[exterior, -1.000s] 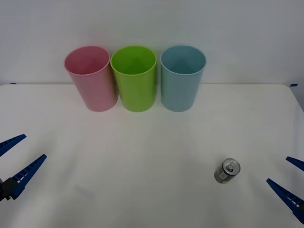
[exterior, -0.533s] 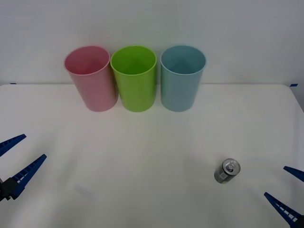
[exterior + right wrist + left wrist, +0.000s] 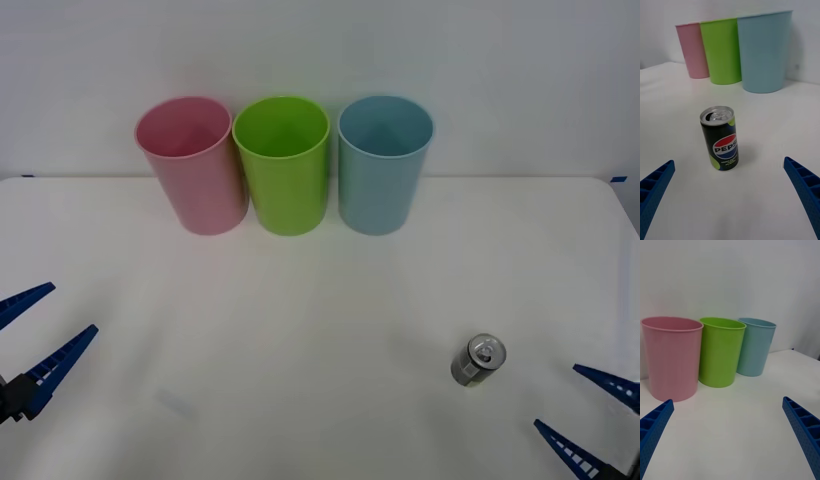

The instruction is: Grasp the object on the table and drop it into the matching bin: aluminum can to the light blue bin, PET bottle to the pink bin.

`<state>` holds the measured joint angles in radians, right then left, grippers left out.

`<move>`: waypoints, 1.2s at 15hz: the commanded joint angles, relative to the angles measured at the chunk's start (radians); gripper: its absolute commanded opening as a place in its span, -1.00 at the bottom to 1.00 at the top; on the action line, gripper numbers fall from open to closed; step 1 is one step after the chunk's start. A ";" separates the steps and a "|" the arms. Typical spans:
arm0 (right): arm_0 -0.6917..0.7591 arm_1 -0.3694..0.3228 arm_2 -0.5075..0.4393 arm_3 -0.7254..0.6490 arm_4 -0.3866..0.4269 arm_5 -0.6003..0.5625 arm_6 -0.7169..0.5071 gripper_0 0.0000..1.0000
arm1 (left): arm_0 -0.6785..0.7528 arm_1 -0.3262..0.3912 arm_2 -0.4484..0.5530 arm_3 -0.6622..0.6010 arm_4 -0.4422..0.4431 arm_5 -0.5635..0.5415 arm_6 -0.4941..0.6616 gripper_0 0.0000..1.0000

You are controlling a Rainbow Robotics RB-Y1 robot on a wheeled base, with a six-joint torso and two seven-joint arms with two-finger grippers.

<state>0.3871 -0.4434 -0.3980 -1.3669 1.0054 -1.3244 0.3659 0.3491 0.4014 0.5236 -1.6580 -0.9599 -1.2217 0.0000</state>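
A small aluminum can [image 3: 479, 360] [image 3: 720, 138] stands upright on the white table [image 3: 300, 330], at its front right; it is dark with a shiny pull-tab top. My right gripper [image 3: 585, 420] [image 3: 730, 210] is open, low at the front right corner, a short way right of the can and facing it. At the back stand the pink bin [image 3: 192, 163] [image 3: 693, 50] [image 3: 672, 356] and the light blue bin [image 3: 383, 162] [image 3: 763, 50] [image 3: 754, 346]. My left gripper [image 3: 35, 335] [image 3: 728, 442] hangs open at the front left edge, holding nothing.
A green bin [image 3: 284, 163] [image 3: 721, 50] [image 3: 720, 350] stands between the pink and light blue ones, all three in a tight row against the white wall. The table's back edge runs just behind them.
My right gripper has slid left and toward the table's front edge, closer to the can. The can, the bins and the left gripper have stayed put.
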 commanded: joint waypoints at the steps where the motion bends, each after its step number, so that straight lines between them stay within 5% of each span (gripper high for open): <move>1: -0.034 0.000 0.044 0.048 0.004 0.013 0.015 1.00 | 0.000 0.000 0.000 0.000 0.000 0.000 0.000 1.00; 18: -0.175 0.092 0.266 0.072 0.050 0.286 0.090 1.00 | 0.000 0.000 0.000 0.000 0.000 0.000 0.000 1.00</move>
<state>0.2162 -0.3590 -0.1328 -1.2955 1.0493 -1.0442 0.4545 0.3490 0.4014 0.5236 -1.6581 -0.9599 -1.2217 0.0000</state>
